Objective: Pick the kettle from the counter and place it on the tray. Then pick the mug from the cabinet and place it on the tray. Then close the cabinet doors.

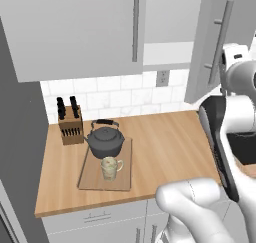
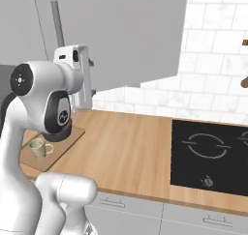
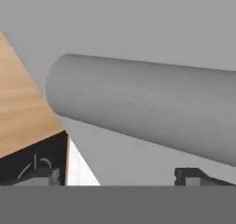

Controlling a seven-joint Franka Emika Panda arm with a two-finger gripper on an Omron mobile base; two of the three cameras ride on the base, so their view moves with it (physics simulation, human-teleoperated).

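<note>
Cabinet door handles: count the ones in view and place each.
2. One handle runs down the left door; the other handle is on the swung-out right door.

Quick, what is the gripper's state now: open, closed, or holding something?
Gripper: open and holding nothing; its dark fingertips stand wide apart, right in front of the long silver bar handle of a light grey cabinet door.

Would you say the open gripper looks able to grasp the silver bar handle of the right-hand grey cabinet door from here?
Probably not. In the hand view the silver bar handle lies right ahead of the gripper, whose jaws stand wide apart, but the bar runs along the line from one fingertip to the other, not crosswise between them.
</note>
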